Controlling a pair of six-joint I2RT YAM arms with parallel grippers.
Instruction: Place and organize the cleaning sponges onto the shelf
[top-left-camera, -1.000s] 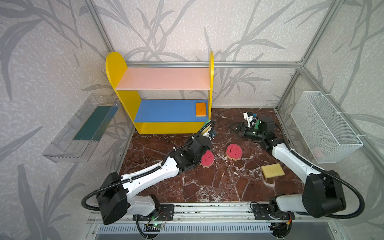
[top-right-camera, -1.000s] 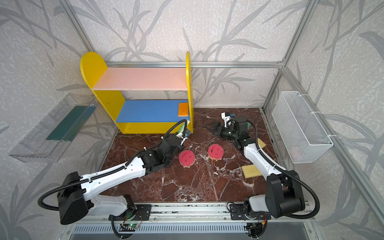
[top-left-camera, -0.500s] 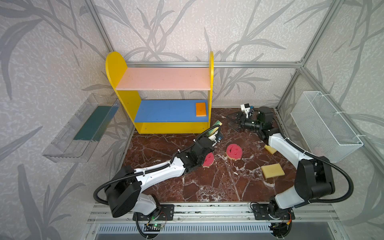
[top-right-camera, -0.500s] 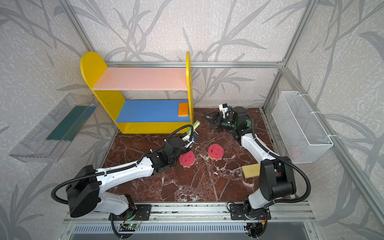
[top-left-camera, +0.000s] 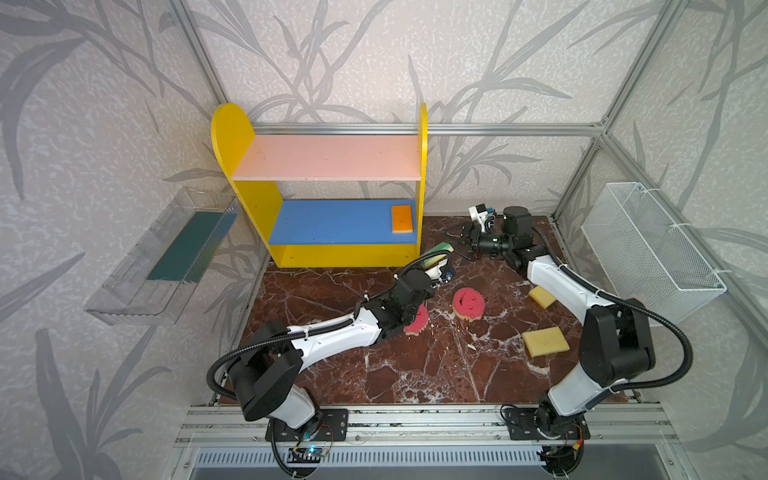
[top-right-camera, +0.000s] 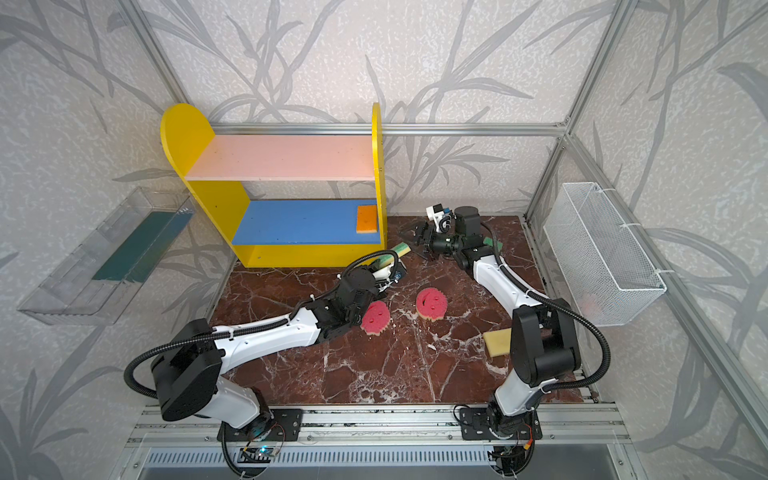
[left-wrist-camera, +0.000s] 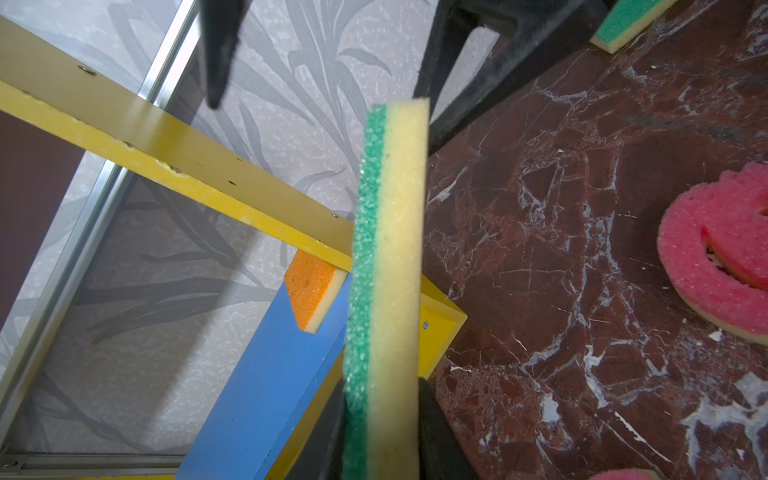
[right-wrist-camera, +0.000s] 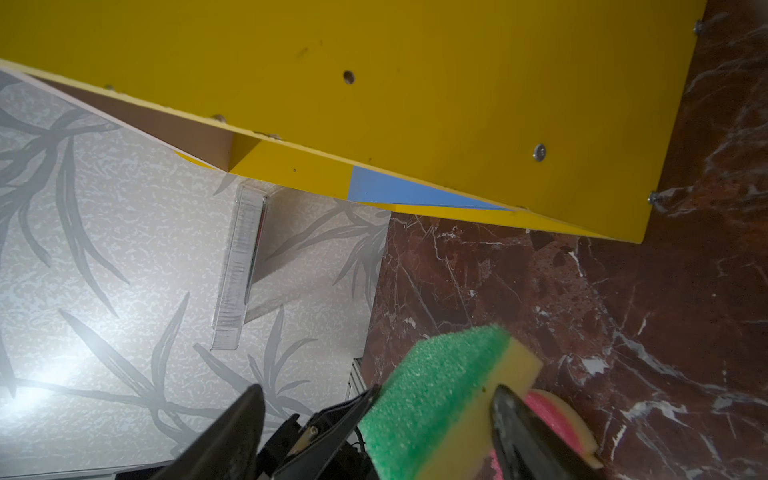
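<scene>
Your left hand (top-left-camera: 435, 261) clamped on green-faced sponge (top-left-camera: 439, 250) at front corner of shelf (top-left-camera: 332, 250); right hand (top-left-camera: 455, 246) spread, just beside it. Shelved: orange sponge (top-left-camera: 402, 219) on blue board (top-left-camera: 328, 223) only. Outstanding: pink sponges (top-left-camera: 468, 304), yellow sponges (top-left-camera: 545, 340) on worktop (top-left-camera: 415, 374). Since second ago: left hand moved right, right hand moved in.

Sponge (top-left-camera: 402, 219) on shelf's (top-left-camera: 332, 254) mid board (top-left-camera: 332, 222) (rt end), 2 sponges (top-left-camera: 468, 304) (top-left-camera: 419, 323) on table (top-left-camera: 415, 374) in front.

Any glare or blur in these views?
Right wrist view: bright glare on the wallpaper, right gripper soft up close. Left wrist view: no glare, green-faced sponge sharp. Both top views: even light, soft shadows.
</scene>
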